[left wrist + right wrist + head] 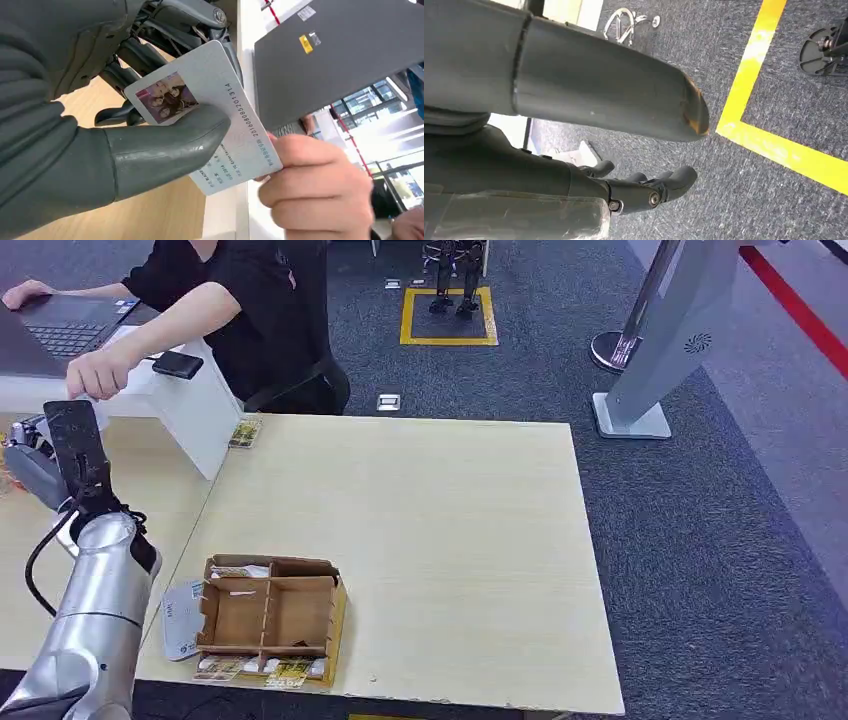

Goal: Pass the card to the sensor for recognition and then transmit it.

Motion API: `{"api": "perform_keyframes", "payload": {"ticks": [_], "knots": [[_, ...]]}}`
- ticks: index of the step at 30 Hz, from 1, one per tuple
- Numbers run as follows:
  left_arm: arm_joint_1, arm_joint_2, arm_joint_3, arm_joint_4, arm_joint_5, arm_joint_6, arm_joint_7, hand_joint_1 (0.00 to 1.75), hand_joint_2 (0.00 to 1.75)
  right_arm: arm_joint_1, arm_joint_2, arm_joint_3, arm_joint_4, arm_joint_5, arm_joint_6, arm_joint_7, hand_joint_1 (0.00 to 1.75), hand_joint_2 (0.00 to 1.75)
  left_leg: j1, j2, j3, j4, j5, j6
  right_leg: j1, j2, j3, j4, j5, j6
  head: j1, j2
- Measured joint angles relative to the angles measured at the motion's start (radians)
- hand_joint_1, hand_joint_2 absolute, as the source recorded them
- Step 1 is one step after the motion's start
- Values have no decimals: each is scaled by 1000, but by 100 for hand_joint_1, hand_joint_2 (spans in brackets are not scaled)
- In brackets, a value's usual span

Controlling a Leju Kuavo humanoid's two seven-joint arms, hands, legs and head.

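A: Item one, left hand [125, 125]. State?

B: It is pinching the card [210, 115] between the thick thumb and the darker fingers [150, 55] behind it. The card is showing a small photo and a printed number, and a person's hand [310, 185] is gripping its far corner, so both are holding it at once.

A: Item two, right hand [644, 192]?

B: It is hanging over dark carpet beside a yellow floor line [774, 145], holding nothing. Fingers are looking loosely curled with the thumb standing apart; the angle is poor, but it counts as wide open.

A: Item three, containers.

B: One cardboard box [270, 615], sitting at the near edge of the light wooden table [450, 540] and divided into compartments. The far-left compartment is holding something pale; the larger ones are showing bare cardboard. Printed packets [255, 670] are lying along its near side, and a pale card-like sheet [182, 620] is lying just beside its left wall.

A: Item four, surroundings?

B: A white stand [185, 405] is carrying a small black device [178, 364]. A person in black [250, 300] is sitting behind it, one hand resting on a laptop [70, 320].
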Motion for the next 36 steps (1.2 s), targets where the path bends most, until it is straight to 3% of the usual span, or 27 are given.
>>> {"api": "perform_keyframes", "payload": {"ticks": [14,24,26,27,28,36], "knots": [[-31,-81,-53,59,38,-2,-26,175,175,0,-3,7,3,-2,2,-1,0,0,0,0,0,0,0,0,0,0,0,0,0,0,0,0],[-34,-99,-65,68,42,-2,-29,175,175,1,-6,7,4,-2,2,-1,0,0,0,0,0,0,0,0,0,0,0,0,0,0,0,0],[-35,-104,-68,68,62,-5,-32,166,175,1,-6,7,7,-3,2,-1,0,0,0,0,0,0,0,0,0,0,0,0,0,0,0,0],[-35,-105,-69,68,68,-6,-32,17,175,1,-7,7,7,-3,2,-2,0,0,0,0,0,0,0,0,0,0,0,0,0,0,0,0],[-35,-105,-71,68,71,-6,-32,0,175,1,-7,7,7,-3,2,-2,0,0,0,0,0,0,0,0,0,0,0,0,0,0,0,0],[-24,-106,-85,68,122,-9,-45,0,175,1,-8,7,8,-9,2,-2,0,0,0,0,0,0,0,0,0,0,0,0,0,0,0,0]]}}
